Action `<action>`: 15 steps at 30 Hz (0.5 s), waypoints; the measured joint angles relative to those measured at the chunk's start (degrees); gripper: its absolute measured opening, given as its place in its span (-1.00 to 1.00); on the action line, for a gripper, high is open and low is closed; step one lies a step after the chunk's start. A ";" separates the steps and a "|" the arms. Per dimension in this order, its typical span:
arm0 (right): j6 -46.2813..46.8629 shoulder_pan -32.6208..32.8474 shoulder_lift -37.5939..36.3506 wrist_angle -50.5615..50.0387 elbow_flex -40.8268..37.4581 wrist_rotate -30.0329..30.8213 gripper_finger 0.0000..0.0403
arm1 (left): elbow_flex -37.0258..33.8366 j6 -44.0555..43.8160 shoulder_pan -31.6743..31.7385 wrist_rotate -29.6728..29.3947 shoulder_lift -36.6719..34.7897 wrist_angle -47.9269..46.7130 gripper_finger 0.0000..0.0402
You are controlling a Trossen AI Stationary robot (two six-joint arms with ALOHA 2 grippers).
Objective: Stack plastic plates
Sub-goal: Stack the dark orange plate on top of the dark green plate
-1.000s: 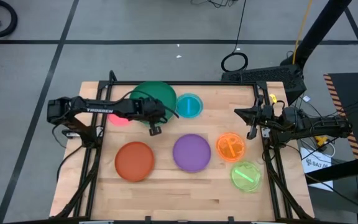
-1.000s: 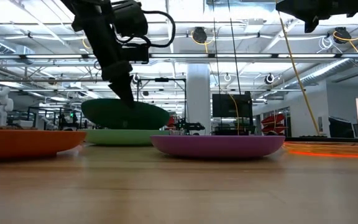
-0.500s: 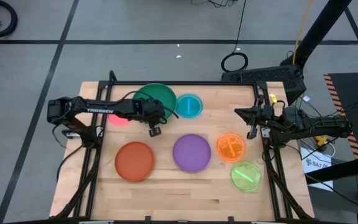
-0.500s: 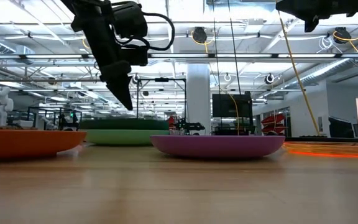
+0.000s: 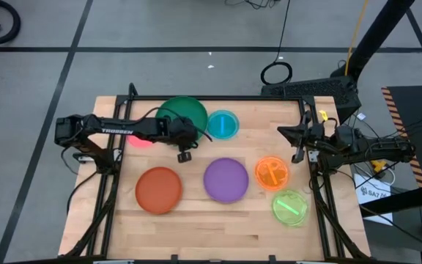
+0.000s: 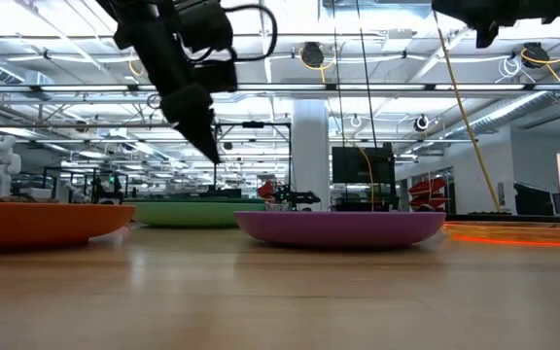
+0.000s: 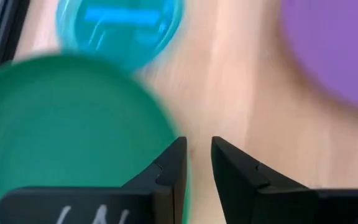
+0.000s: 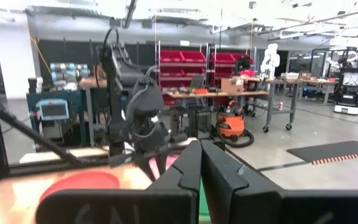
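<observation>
Now the left pincer (image 5: 184,155), slightly parted, hangs empty beside the dark green plate (image 5: 184,112).

You can read the white word TROSSEN printed along the left arm (image 5: 116,130) reaching over the counter's back-left part.

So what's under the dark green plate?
A light green plate sits under the dark green plate; only its rim shows, from the low view. From above, the dark one covers it completely.
</observation>
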 joint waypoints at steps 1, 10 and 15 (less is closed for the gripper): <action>0.03 0.00 0.14 0.60 0.04 0.00 -0.97 | 0.00 0.03 -0.34 0.94 0.00 2.23 -0.59; -2.70 0.00 2.09 4.04 0.70 0.02 -0.97 | 1.56 2.50 -5.58 6.92 0.55 7.66 -0.59; -4.88 0.00 3.82 4.15 2.33 0.02 -0.97 | 7.90 1.83 -8.33 6.89 0.52 -8.64 -0.59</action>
